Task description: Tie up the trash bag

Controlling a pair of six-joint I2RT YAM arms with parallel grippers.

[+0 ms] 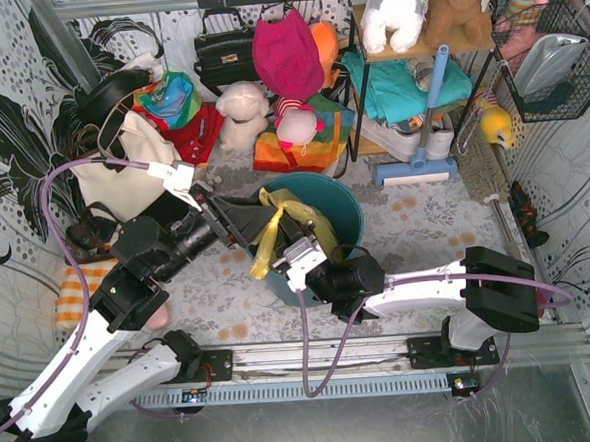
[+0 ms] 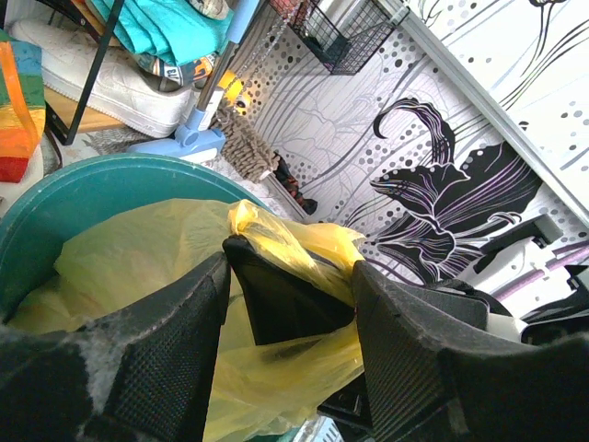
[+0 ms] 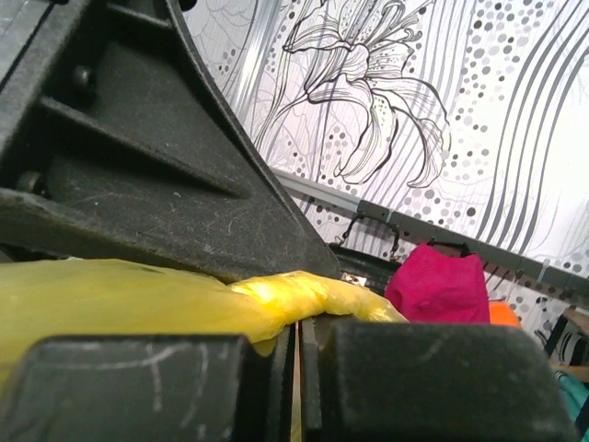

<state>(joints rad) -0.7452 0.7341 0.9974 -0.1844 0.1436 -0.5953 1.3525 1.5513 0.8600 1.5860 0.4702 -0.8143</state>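
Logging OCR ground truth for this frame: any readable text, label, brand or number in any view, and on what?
No legible text in any view.
Dark printed band under the folded teal cloth: too blurred to read.
Thin yellow-green plastic trash bag, round teal plastic bin, black handbag: no print visible.

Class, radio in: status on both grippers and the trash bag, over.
Left gripper jaws open around trash bag top. Right gripper jaws shut on it. Bag in teal bin, no knot seen.
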